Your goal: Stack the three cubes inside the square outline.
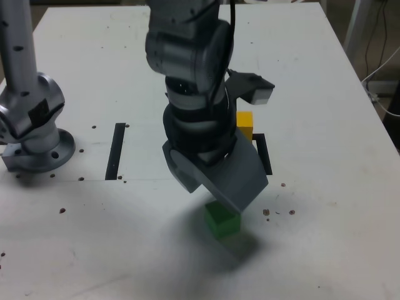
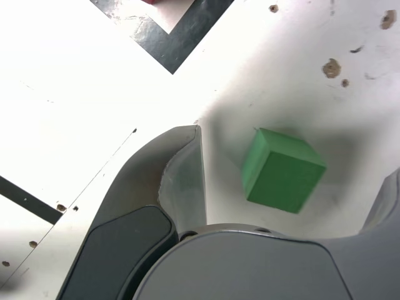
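Gripper (image 2: 297,150) open above the green cube (image 2: 287,172), left to stack; yellow cube (image 1: 245,119) and red cube (image 2: 150,1) apparently placed at the square outline (image 2: 172,51).

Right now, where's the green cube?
The green cube sits on the white table, below the hand in the exterior view and between its open fingers in the wrist view.

1. The black square outline with a pale centre (image 1: 263,154) lies mostly behind the grey arm (image 1: 187,56) in the exterior view.
2. The wrist view's edge crops the small red cube (image 2: 149,1) to a sliver.
3. The gripper (image 2: 297,152) partly covers the solid green cube (image 1: 222,222) in the exterior view.
4. The white table's (image 1: 319,237) near corners are cut off.
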{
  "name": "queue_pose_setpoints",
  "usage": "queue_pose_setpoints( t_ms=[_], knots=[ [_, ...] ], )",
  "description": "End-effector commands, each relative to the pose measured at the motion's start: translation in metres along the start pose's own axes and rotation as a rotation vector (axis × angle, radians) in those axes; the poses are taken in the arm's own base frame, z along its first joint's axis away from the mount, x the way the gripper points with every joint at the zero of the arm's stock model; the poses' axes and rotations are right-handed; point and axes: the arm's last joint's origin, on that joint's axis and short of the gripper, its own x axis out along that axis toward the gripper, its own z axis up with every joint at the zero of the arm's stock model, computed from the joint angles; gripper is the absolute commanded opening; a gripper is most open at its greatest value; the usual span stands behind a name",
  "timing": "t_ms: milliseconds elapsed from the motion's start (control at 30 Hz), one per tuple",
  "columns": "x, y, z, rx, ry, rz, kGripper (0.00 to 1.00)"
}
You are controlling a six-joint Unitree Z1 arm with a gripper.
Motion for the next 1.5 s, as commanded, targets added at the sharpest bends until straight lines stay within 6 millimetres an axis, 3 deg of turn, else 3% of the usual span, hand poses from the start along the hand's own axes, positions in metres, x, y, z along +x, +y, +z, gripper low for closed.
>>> queue_pose_setpoints(
  t_ms=[0,233,433,533,733,1200,1333,1467],
  knots=[
    [0.003,-0.002,0.003,0.008,0.001,0.001,0.92],
    [0.016,-0.015,0.017,0.047,-0.017,-0.01,0.79],
    [0.024,-0.019,0.021,0.05,-0.025,-0.025,0.44],
    [0.026,-0.02,0.021,0.052,-0.019,-0.027,0.34],
    [0.027,-0.021,0.019,0.052,-0.005,-0.034,0.29],
    [0.028,-0.021,0.018,0.035,-0.004,-0.04,0.29],
    [0.021,-0.021,0.014,-0.006,0.002,-0.042,0.29],
    [0.001,-0.015,0.001,-0.114,0.025,-0.041,0.29]
  ],
)
